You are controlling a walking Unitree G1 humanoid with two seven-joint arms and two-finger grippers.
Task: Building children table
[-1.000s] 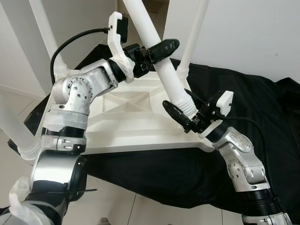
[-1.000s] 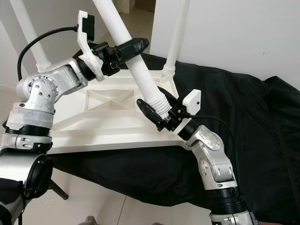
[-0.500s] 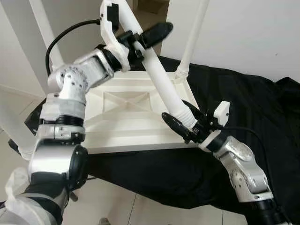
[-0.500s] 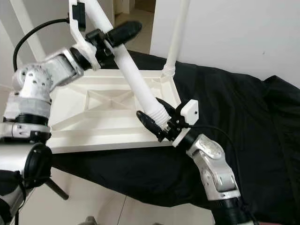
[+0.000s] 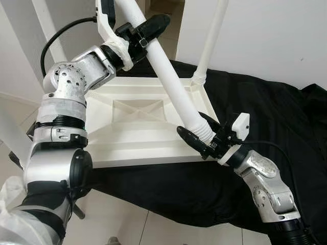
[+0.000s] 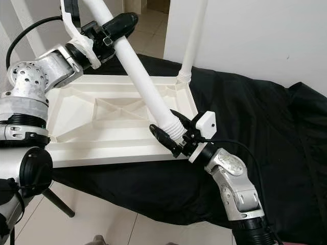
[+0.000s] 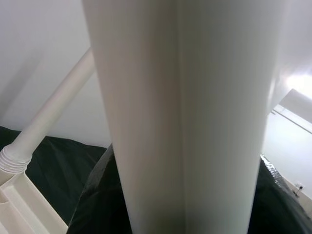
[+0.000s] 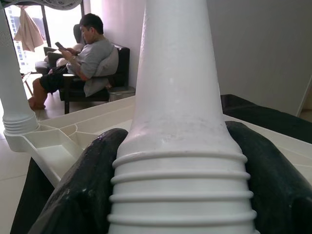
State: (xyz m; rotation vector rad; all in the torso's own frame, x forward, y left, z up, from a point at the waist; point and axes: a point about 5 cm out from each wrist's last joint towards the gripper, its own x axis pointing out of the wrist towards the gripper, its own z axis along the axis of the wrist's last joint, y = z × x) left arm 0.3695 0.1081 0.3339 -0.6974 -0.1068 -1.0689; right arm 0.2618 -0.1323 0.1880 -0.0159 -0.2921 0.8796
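- A white children's table top (image 5: 138, 130) lies upside down in the middle of the head views, its ribbed underside facing up; it rests on a black cloth (image 5: 265, 109) spread over a pale tiled floor (image 5: 127, 224), which shows along the lower edge of the frame.
- A plain white wall (image 5: 265, 35) fills the upper right; a doorway with lighter tiles shows at the top centre.
- One white leg (image 5: 176, 94) runs slanted from the upper left of the frame down towards the table top's near right corner; its ribbed lower end is held above the table top near that corner.
- The left pincer (image 5: 145, 30), at the upper left, is pinching the leg's upper part; its black fingers press on either side of the tube.
- The right pincer (image 5: 202, 135), right of centre, is pinching the leg at its ribbed end, one finger on each side.
- Another leg (image 5: 209, 46) stands upright at the far right corner; further legs rise at the left edge.
- In the right wrist view a person (image 8: 80, 61) sits on a dark sofa in the upper left, beside a bright window.
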